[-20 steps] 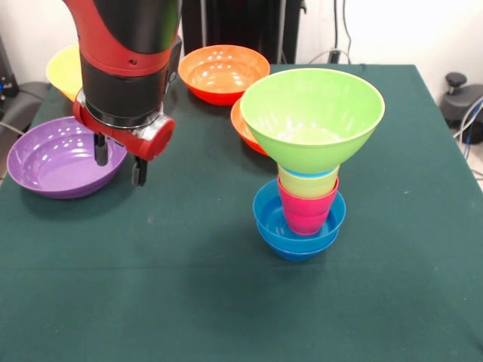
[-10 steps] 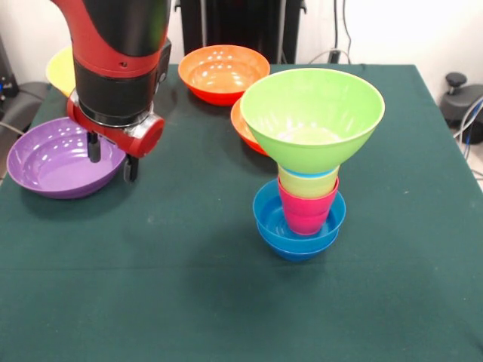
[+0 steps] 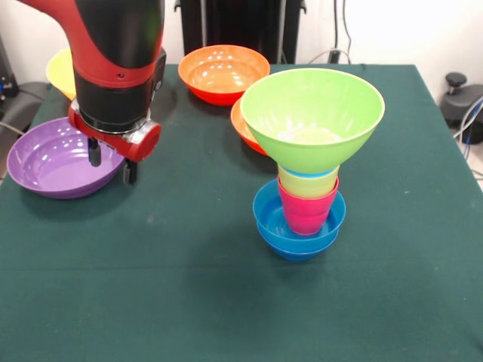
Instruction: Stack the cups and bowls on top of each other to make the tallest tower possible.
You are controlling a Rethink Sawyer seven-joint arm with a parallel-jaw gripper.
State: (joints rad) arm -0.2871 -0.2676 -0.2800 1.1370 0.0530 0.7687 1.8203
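Note:
The tower stands right of the table's middle: the lime green bowl (image 3: 312, 115) sits on top of the yellow cup (image 3: 308, 183), a light blue cup rim just shows above it, then the pink cup (image 3: 306, 213), inside two nested small blue bowls (image 3: 298, 226). My gripper (image 3: 112, 163) is open and empty at the left. Its fingers straddle the near right rim of the purple bowl (image 3: 53, 158). One orange bowl (image 3: 223, 72) sits at the back, a second orange bowl (image 3: 243, 127) is partly hidden behind the green bowl. The yellow bowl (image 3: 62, 72) shows at the far left behind the arm.
The dark green table cloth (image 3: 189, 286) covers the table. Black equipment and cables stand beyond the far edge.
My gripper has moved a little down, staying over the purple bowl's right rim. The tower has not moved.

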